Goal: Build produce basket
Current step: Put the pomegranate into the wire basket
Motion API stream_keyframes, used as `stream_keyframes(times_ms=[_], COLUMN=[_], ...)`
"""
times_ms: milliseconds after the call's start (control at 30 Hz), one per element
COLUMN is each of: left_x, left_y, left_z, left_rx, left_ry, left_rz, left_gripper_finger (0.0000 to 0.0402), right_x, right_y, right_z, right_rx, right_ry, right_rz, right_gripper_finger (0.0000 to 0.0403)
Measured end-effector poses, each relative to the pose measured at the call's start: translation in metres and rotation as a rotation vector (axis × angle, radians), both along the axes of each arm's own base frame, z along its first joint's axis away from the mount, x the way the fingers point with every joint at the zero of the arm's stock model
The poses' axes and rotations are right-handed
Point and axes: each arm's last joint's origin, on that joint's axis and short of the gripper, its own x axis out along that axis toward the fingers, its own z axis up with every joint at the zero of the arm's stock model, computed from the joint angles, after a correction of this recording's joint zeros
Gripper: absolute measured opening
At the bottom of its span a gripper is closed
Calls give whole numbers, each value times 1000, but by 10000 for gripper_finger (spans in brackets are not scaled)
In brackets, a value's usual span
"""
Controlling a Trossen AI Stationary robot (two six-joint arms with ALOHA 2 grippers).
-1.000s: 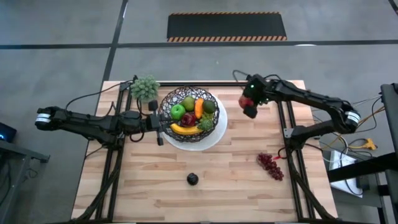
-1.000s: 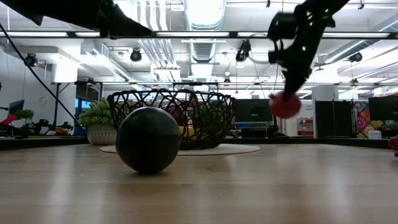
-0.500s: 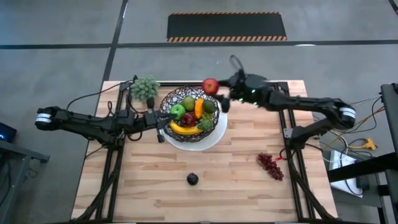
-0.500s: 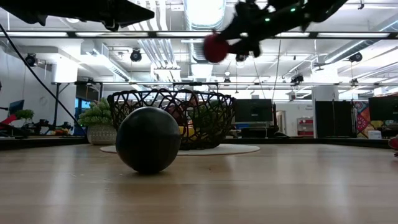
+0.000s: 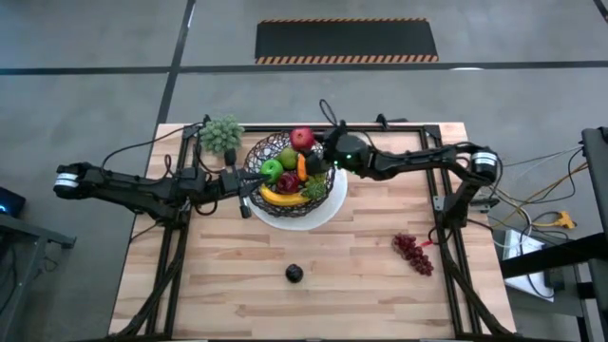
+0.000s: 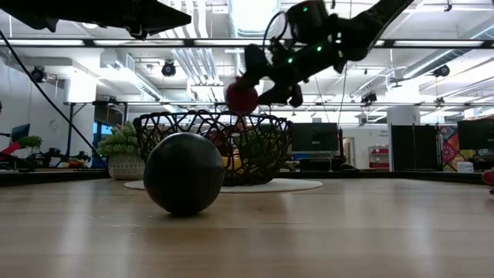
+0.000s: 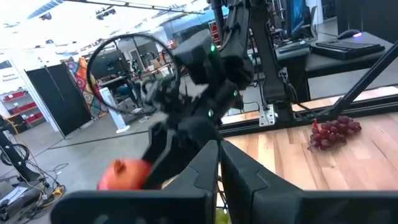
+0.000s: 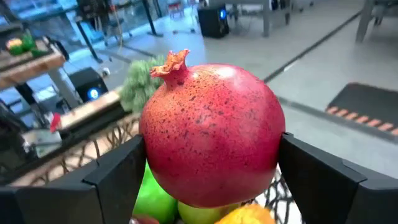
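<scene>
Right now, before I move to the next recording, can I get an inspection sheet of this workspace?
Surface: wooden table, on a black frame.
Job's things: basket on a white plate, holding a green apple, carrot and banana; grapes and a dark plum lie loose on the table.
Clutter: leafy green cluster beside the basket.
Grippers: right gripper holds a red pomegranate above the basket; left gripper shut well above the basket's left side.
Cables: along the left arm and off the table's right edge.
Surroundings: striped floor mat; nobody seen.
</scene>
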Motion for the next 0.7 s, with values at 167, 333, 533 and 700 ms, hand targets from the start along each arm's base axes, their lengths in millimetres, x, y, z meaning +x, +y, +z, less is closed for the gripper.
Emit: stream_keyframes(times_ms=[167,333,533,700], left_x=[0,-1,-1,-1], left_y=[0,0,0,0], left_z=[-1,0,0,-1], left_rx=[0,0,-1,-1], left_ry=[11,9,9,16], left_rz=[0,-1,-2,-2], left_gripper_finger=[2,2,2,2], right_x=[12,21,26,26], right_y=[-3,-6,-8,-8], right_z=[-10,-19,-26,-28], right_rx=[46,89,107,112], right_ry=[63,156,175,185], right_rz=[-5,-13,-56,-57], right_gripper_finger=[325,325,325,325])
